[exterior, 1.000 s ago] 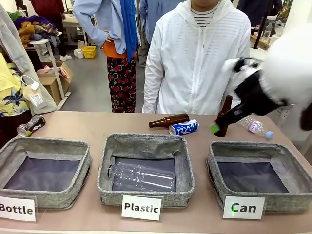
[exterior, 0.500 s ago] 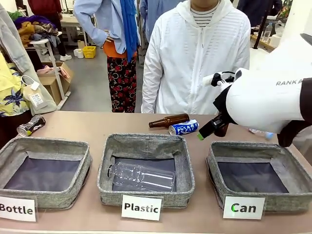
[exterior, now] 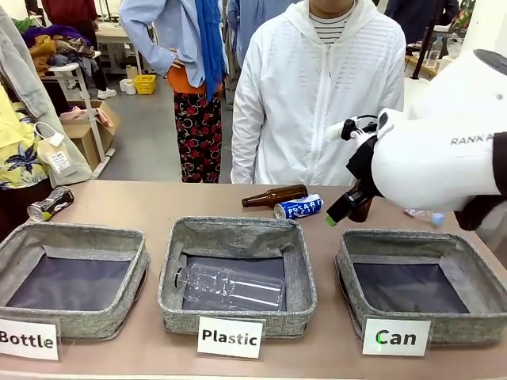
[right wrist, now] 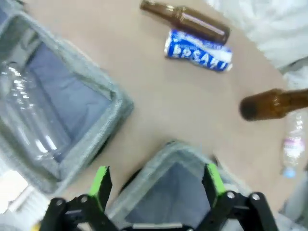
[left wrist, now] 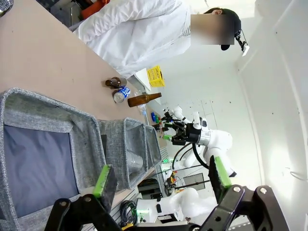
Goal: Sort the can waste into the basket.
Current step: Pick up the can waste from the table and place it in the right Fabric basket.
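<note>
The blue POCARI SWEAT can lies on its side at the table's far middle, next to a lying brown bottle. The black-and-silver can lies at the far left edge. The grey "Can" basket stands at the front right with nothing in it. My right gripper hangs above the table between the blue can and that basket's far left corner. In the right wrist view it is open over the basket's rim, the blue can well ahead. My left gripper is open and holds nothing.
The "Plastic" basket in the middle holds a clear bottle; the "Bottle" basket is at the left. An upright brown bottle and a lying clear plastic bottle are right of the gripper. A person in a white jacket stands across the table.
My right arm has swung in from the right and its gripper has shifted left, away from the upright bottle toward the blue can. The cans have not moved.
</note>
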`<action>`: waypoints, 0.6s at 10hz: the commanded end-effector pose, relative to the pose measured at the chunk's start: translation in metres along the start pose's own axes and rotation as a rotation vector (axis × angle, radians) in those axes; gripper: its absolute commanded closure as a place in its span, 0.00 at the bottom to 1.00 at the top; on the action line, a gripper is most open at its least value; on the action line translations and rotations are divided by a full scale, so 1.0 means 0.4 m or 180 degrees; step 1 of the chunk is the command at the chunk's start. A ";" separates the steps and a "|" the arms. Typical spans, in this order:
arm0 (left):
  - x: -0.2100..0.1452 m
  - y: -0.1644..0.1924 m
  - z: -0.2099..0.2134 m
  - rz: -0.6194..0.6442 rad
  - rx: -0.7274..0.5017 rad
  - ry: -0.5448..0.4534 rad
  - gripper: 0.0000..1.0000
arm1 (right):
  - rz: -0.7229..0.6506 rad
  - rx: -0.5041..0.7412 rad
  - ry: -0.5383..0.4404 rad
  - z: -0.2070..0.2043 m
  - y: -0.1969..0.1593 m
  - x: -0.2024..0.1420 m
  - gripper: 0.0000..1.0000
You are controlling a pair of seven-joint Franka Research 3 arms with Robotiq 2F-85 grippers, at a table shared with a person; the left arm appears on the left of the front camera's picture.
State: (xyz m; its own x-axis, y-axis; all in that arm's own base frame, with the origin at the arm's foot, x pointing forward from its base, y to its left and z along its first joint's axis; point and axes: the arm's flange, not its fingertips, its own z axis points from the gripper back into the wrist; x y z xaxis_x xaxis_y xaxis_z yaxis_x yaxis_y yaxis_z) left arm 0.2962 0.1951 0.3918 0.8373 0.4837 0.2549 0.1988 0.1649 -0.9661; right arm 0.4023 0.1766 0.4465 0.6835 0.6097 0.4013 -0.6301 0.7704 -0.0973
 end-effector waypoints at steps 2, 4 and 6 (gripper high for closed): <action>-0.006 -0.002 -0.003 -0.0070 -0.0059 -0.0018 0.00 | 0.1511 0.0274 0.0317 -0.040 -0.085 0.146 0.00; -0.006 -0.002 -0.003 -0.0070 -0.0059 -0.0018 0.00 | 0.2282 0.0396 0.0299 -0.052 -0.116 0.172 0.00; -0.006 -0.002 -0.003 -0.0070 -0.0059 -0.0018 0.00 | 0.3144 0.0892 0.0015 -0.093 -0.147 0.202 0.00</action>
State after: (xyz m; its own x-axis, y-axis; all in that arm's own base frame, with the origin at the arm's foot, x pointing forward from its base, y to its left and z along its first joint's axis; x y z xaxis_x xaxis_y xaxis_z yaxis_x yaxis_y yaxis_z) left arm 0.2962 0.1953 0.3919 0.8372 0.4838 0.2550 0.1990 0.1649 -0.9660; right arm 0.4943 0.2033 0.4517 -0.0334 0.9801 0.1957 -0.9784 0.0079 -0.2067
